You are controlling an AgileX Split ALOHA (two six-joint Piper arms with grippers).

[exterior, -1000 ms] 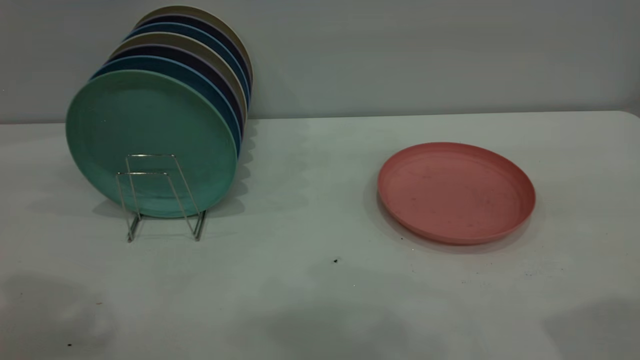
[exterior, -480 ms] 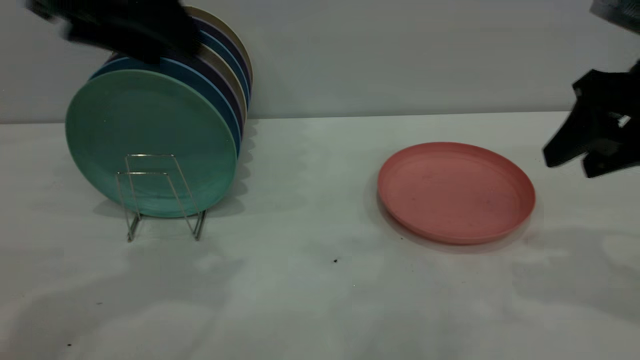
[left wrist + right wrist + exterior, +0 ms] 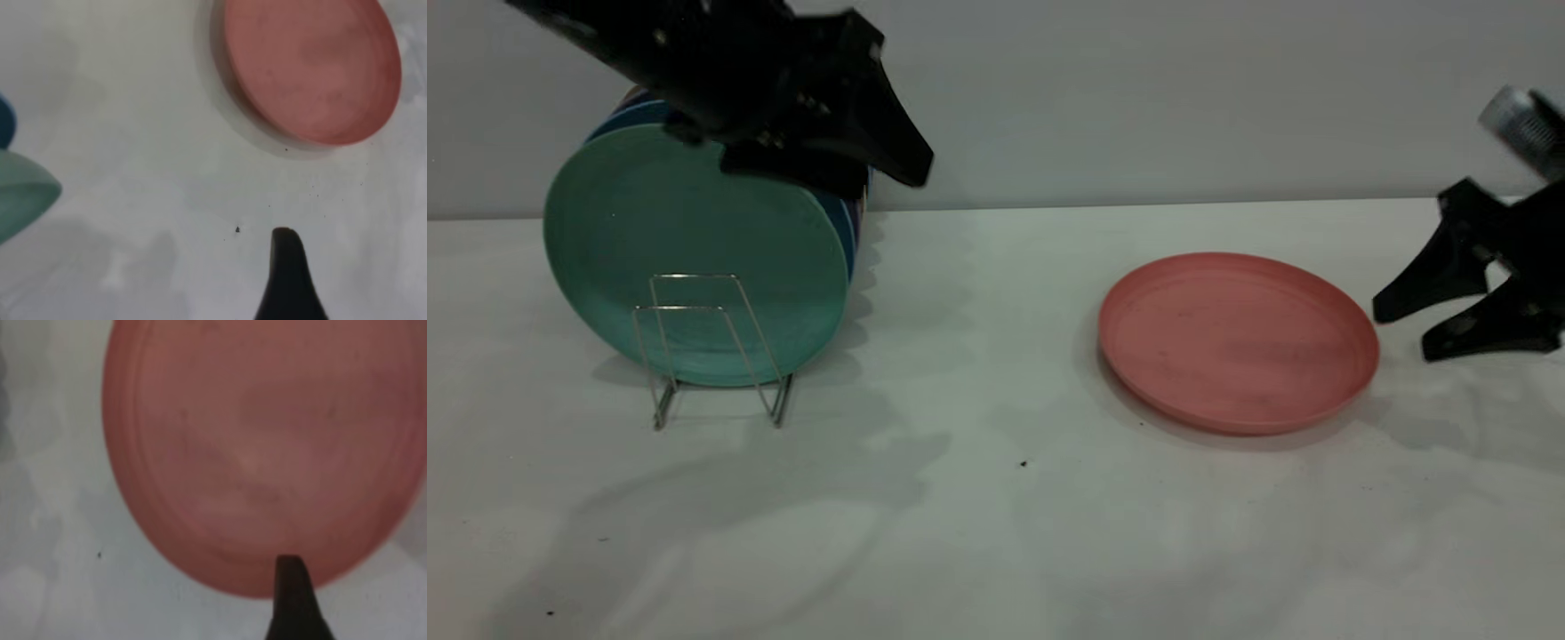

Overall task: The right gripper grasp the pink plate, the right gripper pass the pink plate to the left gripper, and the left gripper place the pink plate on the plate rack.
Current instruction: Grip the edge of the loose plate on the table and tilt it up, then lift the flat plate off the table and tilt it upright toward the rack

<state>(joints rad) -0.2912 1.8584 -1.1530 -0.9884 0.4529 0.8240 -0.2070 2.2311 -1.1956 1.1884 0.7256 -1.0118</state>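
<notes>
Suddenly both arms are in

Left gripper [image 3: 894, 169] has swung in above the teal-green plate [image 3: 694, 258] on the plate rack [image 3: 711, 347], its spread unclear; pink plate [image 3: 1238, 342] lies flat; right gripper [image 3: 1400, 331], fingers spread, has neared its rim, so grasping is next

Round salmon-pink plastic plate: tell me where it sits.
The pink plate lies flat on the table's right side in the exterior view, beside the open right gripper.

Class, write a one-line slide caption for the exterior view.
Open right gripper nears the flat pink plate; left gripper hovers above the plate rack.
</notes>
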